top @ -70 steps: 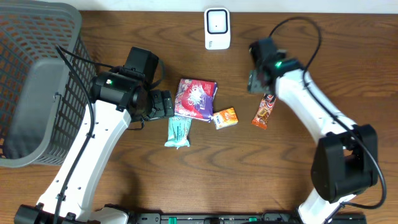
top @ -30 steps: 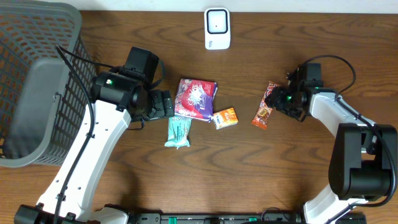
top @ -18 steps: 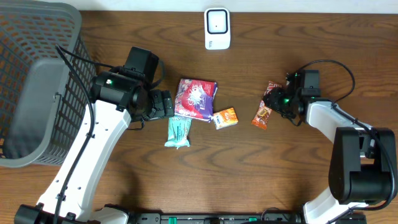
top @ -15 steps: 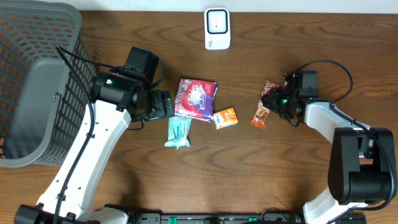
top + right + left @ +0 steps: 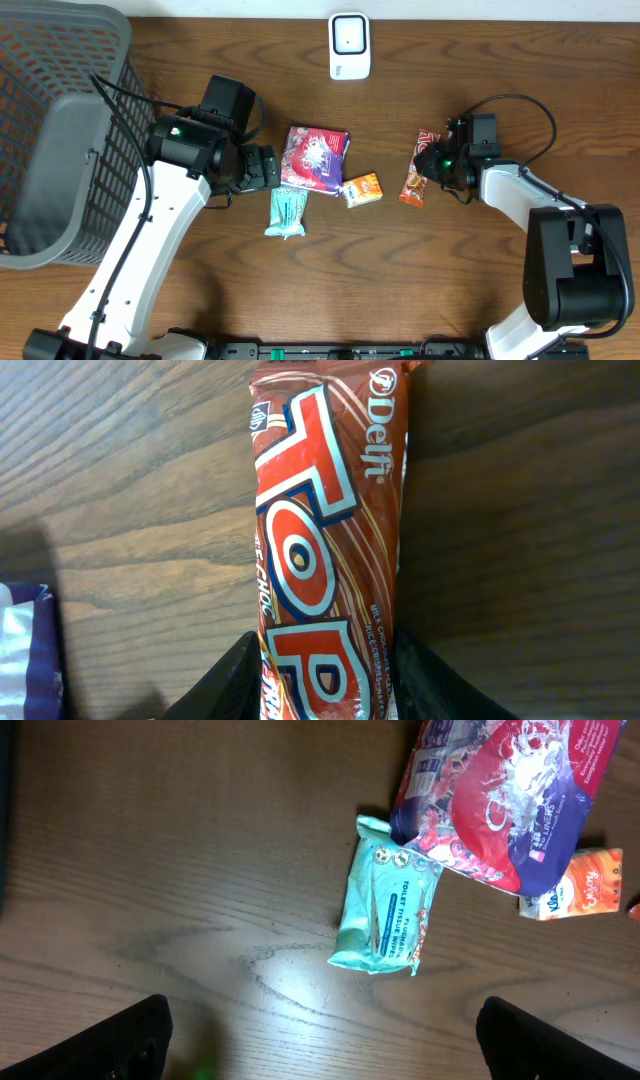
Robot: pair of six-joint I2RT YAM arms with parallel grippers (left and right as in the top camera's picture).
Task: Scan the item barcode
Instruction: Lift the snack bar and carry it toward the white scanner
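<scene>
Two robot hands hung over a wooden surface (image 5: 330, 270). The right hand (image 5: 325, 682) was clamped on one end of a red chocolate bar (image 5: 325, 530), right of an orange packet (image 5: 363, 189) and well apart from the white scanner (image 5: 349, 45). The left hand (image 5: 325, 1032) was spread wide near a teal wipes packet (image 5: 385, 910).

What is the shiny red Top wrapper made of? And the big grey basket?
The Top wrapper looks like thin plastic film, glossy, since light shines off its print. It could be foil-lined, but I can't tell. The grey basket looks like moulded plastic, matte, with a grid of holes in its walls.
</scene>
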